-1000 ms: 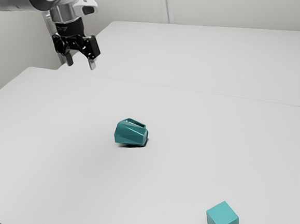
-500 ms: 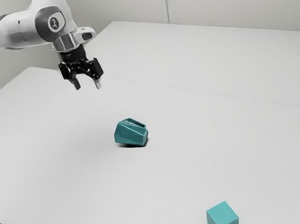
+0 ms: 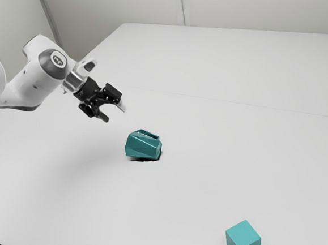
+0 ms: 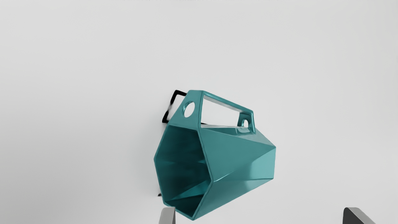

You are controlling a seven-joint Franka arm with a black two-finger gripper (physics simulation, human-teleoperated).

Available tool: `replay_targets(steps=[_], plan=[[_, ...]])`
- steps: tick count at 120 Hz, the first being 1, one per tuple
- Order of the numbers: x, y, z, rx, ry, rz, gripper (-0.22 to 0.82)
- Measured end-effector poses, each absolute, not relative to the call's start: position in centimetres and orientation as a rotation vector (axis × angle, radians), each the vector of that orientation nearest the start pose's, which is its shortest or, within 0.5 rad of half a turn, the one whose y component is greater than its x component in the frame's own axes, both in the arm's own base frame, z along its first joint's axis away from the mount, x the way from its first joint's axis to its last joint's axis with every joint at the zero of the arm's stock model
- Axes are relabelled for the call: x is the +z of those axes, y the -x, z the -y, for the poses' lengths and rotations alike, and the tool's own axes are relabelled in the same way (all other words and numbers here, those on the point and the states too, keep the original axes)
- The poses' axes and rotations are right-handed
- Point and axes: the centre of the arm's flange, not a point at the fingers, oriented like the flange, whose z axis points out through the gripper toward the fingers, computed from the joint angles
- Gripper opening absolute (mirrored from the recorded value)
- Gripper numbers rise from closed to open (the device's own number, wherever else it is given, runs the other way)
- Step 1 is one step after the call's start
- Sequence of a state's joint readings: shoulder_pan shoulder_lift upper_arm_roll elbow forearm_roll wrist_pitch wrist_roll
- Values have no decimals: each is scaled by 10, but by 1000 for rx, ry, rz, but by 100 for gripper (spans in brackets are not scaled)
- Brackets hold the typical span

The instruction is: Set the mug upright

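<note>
In the exterior view my gripper (image 3: pixel 113 113) hangs above the table, up and to the exterior view's left of the teal mug (image 3: pixel 143 146). The faceted mug lies on its side, its base toward the exterior view's right. In the wrist view the mug (image 4: pixel 239 158) shows its dark hollow mouth and its angular handle. My gripper (image 4: pixel 259 214) stands open there, fingertips wide apart, with one tip overlapping the view of the mug's rim. No contact with the mug is visible in the exterior view.
A turquoise cube (image 3: pixel 243 241) rests on the white table (image 3: pixel 191 204), nearer the exterior camera and to the exterior view's right of the mug. Behind the table is another large white surface (image 3: pixel 225 65).
The arm has come down and toward the exterior view's right, closer to the mug, and the hand has tilted. Mug and cube have stayed where they were.
</note>
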State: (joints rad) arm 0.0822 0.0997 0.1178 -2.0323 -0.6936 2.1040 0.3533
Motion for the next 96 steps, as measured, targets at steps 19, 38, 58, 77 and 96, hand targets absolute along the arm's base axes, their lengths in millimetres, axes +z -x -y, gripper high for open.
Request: replay_targets(steps=[19, 38, 58, 77, 96], plan=[[377, -556, -92, 248, -2433, -323, 59], [344, -538, -106, 307, -2319, -367, 59], [318, -529, -105, 366, -2240, -345, 59], [303, -526, -101, 421, -2198, -286, 59], [293, -526, -98, 463, -2173, -222, 59]])
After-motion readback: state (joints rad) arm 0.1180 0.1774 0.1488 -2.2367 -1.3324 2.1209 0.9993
